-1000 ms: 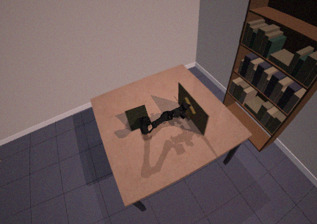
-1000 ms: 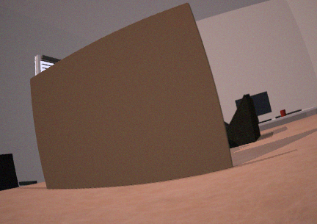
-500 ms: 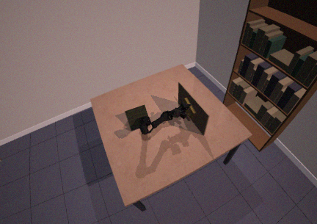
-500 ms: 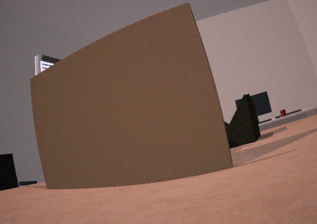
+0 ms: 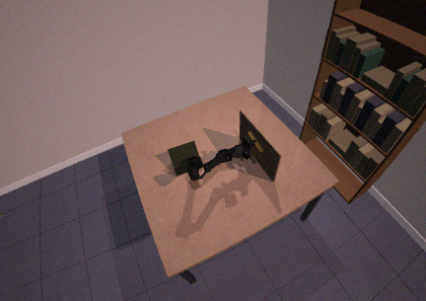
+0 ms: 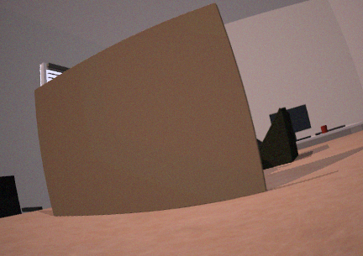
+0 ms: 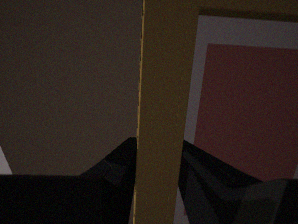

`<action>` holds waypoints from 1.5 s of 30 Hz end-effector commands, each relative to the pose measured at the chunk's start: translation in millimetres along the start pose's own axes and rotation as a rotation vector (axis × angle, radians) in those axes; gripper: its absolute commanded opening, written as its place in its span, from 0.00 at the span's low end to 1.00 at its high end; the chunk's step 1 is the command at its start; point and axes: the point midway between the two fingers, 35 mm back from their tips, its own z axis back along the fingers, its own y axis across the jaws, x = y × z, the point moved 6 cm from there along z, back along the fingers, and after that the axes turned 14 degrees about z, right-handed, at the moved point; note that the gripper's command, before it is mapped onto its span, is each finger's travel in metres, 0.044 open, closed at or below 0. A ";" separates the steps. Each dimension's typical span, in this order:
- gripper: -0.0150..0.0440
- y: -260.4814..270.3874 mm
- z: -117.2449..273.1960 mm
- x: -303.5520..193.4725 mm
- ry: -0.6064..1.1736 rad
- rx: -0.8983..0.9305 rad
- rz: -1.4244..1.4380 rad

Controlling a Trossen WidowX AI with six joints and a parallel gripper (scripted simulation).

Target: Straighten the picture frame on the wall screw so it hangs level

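Note:
The picture frame point(image 5: 252, 136) point(image 7: 162, 95) has a gold-yellow border, a pale mat and a dark red picture. It is against the upright panel point(image 5: 269, 165) point(image 6: 147, 122) point(image 7: 70, 75). In the wrist view its side bar runs nearly upright, leaning slightly, and its top bar slopes a little down to the right. My gripper point(image 5: 250, 143) point(image 7: 155, 146) is shut on this side bar, one dark finger on each side. The screw and the notched strip are hidden. The exterior view shows only the panel's plain back, so the frame's full tilt cannot be told.
The panel stands on the wooden table point(image 5: 197, 248) point(image 6: 189, 227). The arm reaches to it from its base beside a dark green square block point(image 5: 181, 154) point(image 6: 279, 148). A bookshelf point(image 5: 345, 174) stands beyond the table at the right.

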 end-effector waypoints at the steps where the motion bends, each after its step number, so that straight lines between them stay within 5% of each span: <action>1: 0.25 0.0 0.1 0.0 -0.002 -0.002 0.019; 41: 0.25 1.3 0.2 -0.5 -0.003 -0.001 0.228; 45: 0.43 1.3 0.2 -0.6 -0.001 0.001 0.212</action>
